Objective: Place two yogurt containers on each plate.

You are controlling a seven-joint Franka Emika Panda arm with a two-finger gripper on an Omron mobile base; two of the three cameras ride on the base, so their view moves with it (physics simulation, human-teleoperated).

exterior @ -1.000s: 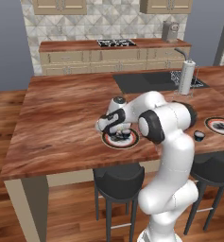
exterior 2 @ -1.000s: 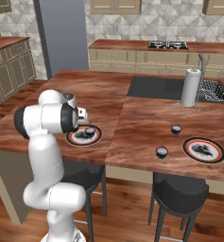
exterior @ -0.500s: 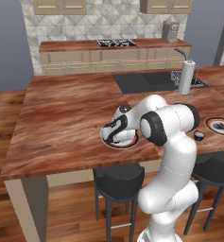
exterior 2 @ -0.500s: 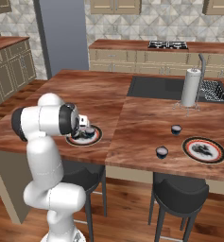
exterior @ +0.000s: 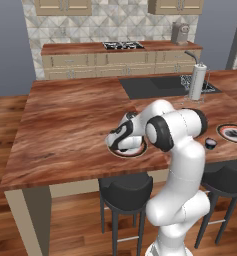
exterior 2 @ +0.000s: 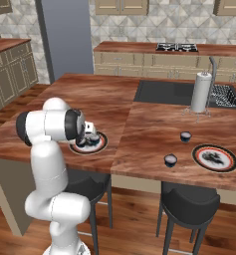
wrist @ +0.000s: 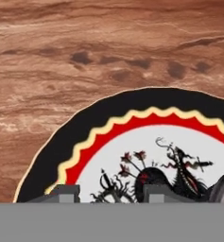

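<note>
1. The white arm's two-finger gripper (wrist: 104, 193) hangs low over the near round plate with black rim, red ring and white centre bearing a dark motif (wrist: 132, 108); in the left base view the gripper (exterior: 121, 145) sits right over this near plate (exterior: 140, 151).
2. In the hand view the 2 dark finger tips (wrist: 64, 193) stand well apart at the bottom edge, with only the plate's motif showing between them; the jaws are open and nothing can be seen pinched.
3. A rounded grey shape at the right edge of the hand view lies on the plate; it is a tiny yogurt cup.
4. In the right base view the near plate (exterior 2: 100, 146) lies at the front edge of the brown wooden island counter (exterior 2: 139, 124), partly hidden by the hand.
5. The second plate of the same pattern (exterior 2: 215, 157) lies well apart to the right.
6. 2 tiny dark yogurt cups with pale tops stand on the bare counter near it: 1 yogurt cup (exterior 2: 171, 160) just left of that plate, another yogurt cup (exterior 2: 185, 136) farther back.
7. A tall white paper-towel roll (exterior 2: 200, 92) stands upright beside the dark sink (exterior 2: 164, 92).
</note>
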